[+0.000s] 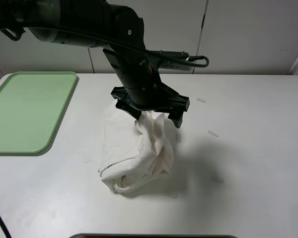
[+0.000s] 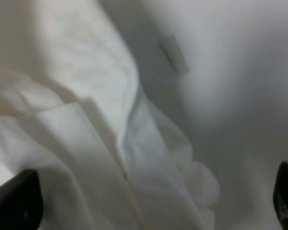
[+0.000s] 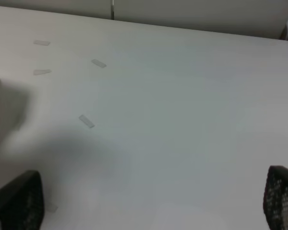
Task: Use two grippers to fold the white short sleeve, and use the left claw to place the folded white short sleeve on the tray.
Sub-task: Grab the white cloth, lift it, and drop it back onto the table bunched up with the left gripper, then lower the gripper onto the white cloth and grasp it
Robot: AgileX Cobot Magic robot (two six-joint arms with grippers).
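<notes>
Only the high view shows the pale green plastic tray (image 1: 21,113); the white thin-fabric T-shirt (image 1: 143,154) lies heaped just beneath the left gripper (image 1: 153,115), jaws released.

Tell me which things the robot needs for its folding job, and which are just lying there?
For the job: shirt, tray, left fingers, right fingers.
Just lying about: tape strips on the table.
</notes>
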